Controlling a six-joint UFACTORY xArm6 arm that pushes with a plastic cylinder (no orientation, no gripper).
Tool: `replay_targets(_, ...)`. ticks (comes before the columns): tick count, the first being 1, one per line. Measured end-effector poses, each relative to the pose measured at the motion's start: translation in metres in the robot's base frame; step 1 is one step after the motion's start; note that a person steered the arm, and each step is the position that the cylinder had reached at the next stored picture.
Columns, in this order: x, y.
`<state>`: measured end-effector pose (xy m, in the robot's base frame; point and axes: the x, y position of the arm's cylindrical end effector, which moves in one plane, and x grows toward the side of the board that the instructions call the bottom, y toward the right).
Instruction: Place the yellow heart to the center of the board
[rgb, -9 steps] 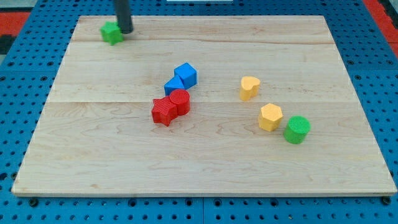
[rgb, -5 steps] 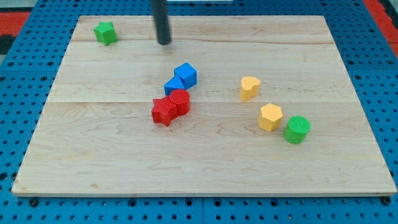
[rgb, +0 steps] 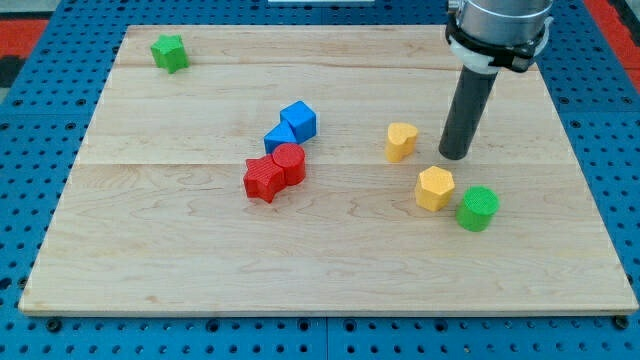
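**Inspector:** Camera view, block count first. Eight blocks stand on the wooden board: two blue, two red, two yellow and two green, so let me list them singly.

**Clerk:** Go ahead.

**Inspector:** Blue: a blue cube touching a second blue block, shape unclear. Red: a red cylinder touching a red star. These four form one cluster near the board's middle. Yellow: a yellow heart and a yellow hexagon. Green: a green cylinder just beside the hexagon, and a green star alone at the view's top left. That makes eight.

**Clerk:** Condition of the yellow heart?

**Inspector:** Upright, plain yellow, notch facing the view's lower right. It sits right of the board's centre, well apart from the blue and red cluster, above and left of the hexagon.

**Clerk:** And the tool?

**Inspector:** My tip is a bare rod; it has no jaws and holds nothing. It rests on the board just to the right of the heart, a small gap between them, and above the hexagon.
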<state>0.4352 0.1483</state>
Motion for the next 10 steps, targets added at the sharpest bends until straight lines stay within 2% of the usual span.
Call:
replay_targets(1, -0.014, -0.062)
replay_targets(3, -0.097, -0.118)
replay_targets(4, -0.124, -0.166)
replay_targets(5, -0.104, -0.187)
replay_targets(6, -0.132, -0.191)
replay_targets(7, -0.146, -0.145)
replay_targets(9, -0.175, -0.147)
replay_targets(10, -0.175, -0.147)
